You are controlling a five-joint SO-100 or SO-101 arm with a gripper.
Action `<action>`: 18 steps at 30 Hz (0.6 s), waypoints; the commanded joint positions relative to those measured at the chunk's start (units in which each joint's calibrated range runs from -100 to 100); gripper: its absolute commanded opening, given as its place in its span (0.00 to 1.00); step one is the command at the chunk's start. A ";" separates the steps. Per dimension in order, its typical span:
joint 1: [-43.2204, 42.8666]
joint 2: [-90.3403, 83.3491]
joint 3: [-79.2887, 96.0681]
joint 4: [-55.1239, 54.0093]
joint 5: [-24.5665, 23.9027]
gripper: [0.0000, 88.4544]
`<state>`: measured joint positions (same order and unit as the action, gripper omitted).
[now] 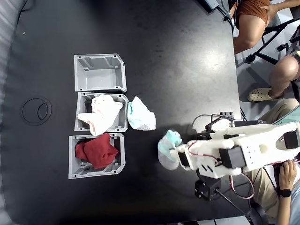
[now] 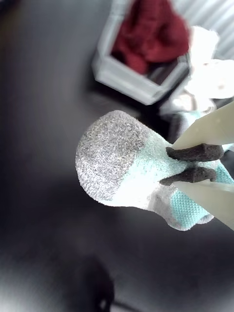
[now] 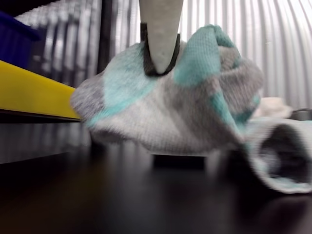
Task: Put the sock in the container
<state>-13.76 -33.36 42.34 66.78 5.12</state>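
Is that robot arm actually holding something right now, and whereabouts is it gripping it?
Yes. The end effector is pinching the sock on its mint-and-white middle, behind the grey toe, which sticks out free.

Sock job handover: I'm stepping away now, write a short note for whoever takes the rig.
Gripper: shut on the sock, pinching it near the middle, grey toe pointing away from the fingers.
Sock: in the low other view it sags close to the black table; whether it touches I cannot tell.
Container: the empty grey bin at the top of the row in the fixed view, with no cloth inside.
Other bins: white cloth and red cloth. A second mint sock lies beside them.
Done: sock grasped.
Left: carry it over the empty bin and release.
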 commanded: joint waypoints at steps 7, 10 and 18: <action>18.28 -0.81 -14.30 0.00 0.28 0.01; 23.79 -0.14 -19.08 -0.25 0.28 0.01; 30.88 0.03 -27.91 -0.68 0.74 0.01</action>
<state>14.92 -33.28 20.27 66.78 5.23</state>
